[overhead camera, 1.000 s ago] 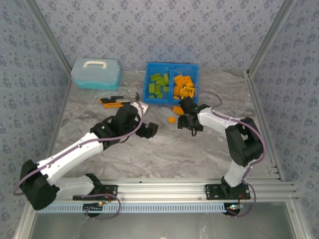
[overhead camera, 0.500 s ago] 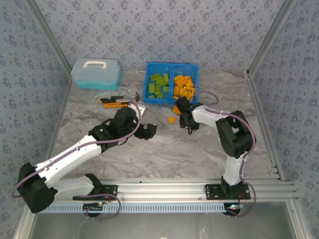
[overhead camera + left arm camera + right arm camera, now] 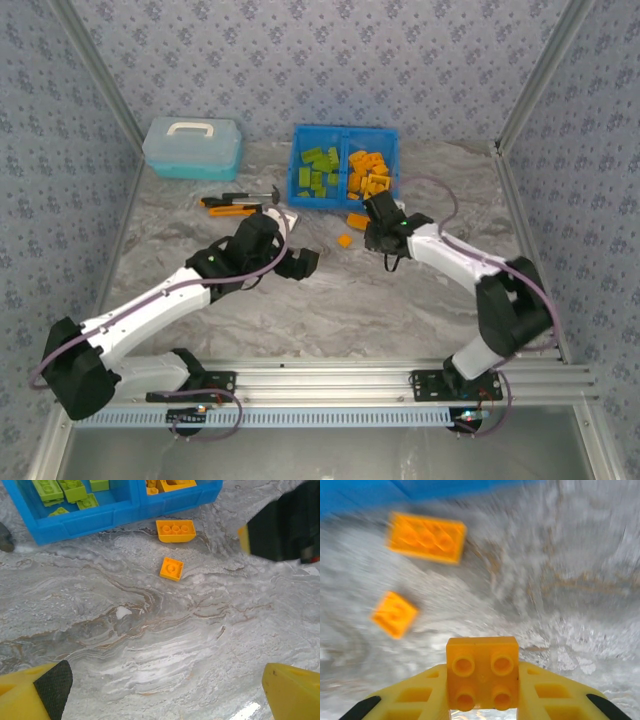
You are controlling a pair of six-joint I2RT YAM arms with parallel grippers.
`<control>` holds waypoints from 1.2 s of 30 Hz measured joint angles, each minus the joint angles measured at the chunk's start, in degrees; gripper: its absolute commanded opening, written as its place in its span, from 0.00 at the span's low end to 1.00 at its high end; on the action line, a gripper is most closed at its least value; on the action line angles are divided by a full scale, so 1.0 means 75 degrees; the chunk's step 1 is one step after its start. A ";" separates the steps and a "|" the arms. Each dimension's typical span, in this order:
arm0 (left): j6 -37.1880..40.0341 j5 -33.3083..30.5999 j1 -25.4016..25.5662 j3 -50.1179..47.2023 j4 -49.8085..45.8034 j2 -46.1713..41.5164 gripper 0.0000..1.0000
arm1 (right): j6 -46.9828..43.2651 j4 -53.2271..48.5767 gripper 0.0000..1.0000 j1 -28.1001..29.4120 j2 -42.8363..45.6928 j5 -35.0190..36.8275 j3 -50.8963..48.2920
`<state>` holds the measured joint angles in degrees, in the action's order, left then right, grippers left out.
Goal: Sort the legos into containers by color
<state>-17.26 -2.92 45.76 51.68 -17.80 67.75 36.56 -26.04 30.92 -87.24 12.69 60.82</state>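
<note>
Top external view, left to right. A pale teal box [image 3: 192, 147] sits at the back-left wall, and an orange-and-black utility knife [image 3: 228, 207] lies in front of it. The left arm stretches diagonally from its near-left base to mid-table. The left gripper [image 3: 300, 262] points right, jaws spread wide, holding nothing. Bare marble table [image 3: 330, 310] lies open from there to the near rail.

The blue bin [image 3: 343, 129] sits back centre, with green bricks [image 3: 318, 170] in its left compartment and orange bricks [image 3: 368, 170] in its right. Just in front of the right compartment a long orange brick [image 3: 175, 530] lies studs down, long side parallel to the bin's front wall. A small orange brick [image 3: 171, 568] lies near it, slightly turned, clear of the wall.

Right arm: elbow out by the right rail, forearm reaching back-left. The right gripper [image 3: 378, 240] is just right of the loose bricks, clenched on a square orange brick [image 3: 482, 672] with its studs facing the wrist camera.
</note>
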 measured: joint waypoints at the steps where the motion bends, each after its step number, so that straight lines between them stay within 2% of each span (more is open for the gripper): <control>1: -0.0003 0.0052 0.0000 0.0003 0.0029 0.0058 0.99 | -0.0108 0.0035 0.33 0.0003 0.0221 0.0012 0.0111; 3: -0.0032 0.0128 0.0000 0.0009 0.0073 0.0166 0.99 | -0.0332 0.0111 0.34 -0.0076 0.0291 0.0032 0.0580; 6: -0.0061 0.0216 0.0000 0.0052 0.0070 0.0303 0.99 | -0.0641 0.0175 0.33 -0.0367 -0.0321 0.0023 0.1746; 14: -0.0198 0.0335 0.0015 0.0076 0.0047 0.0338 0.99 | -0.1084 0.0035 0.34 -0.1326 -0.3512 -0.0192 0.5348; 21: -0.0256 0.0306 0.0017 0.0073 -0.0058 0.0099 1.00 | -0.1142 -0.0796 0.38 -0.1580 -0.5939 -0.0536 0.8029; 27: -0.0262 0.0236 0.0017 0.0055 -0.0050 -0.0122 0.99 | -0.0968 -0.1332 0.56 -0.1591 -0.6493 -0.0959 0.8597; 32: -0.0262 0.0210 0.0020 0.0041 -0.0032 -0.0108 0.99 | -0.0968 -0.1620 0.59 -0.1603 -0.6379 -0.1032 0.8769; 36: -0.0256 0.0256 0.0020 0.0070 0.0006 0.0201 0.99 | -0.1020 -0.1728 0.60 -0.1597 -0.5753 -0.1128 0.8411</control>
<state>-19.18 -0.99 45.91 52.21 -17.76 69.25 28.91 -39.00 18.94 -130.39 4.23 123.90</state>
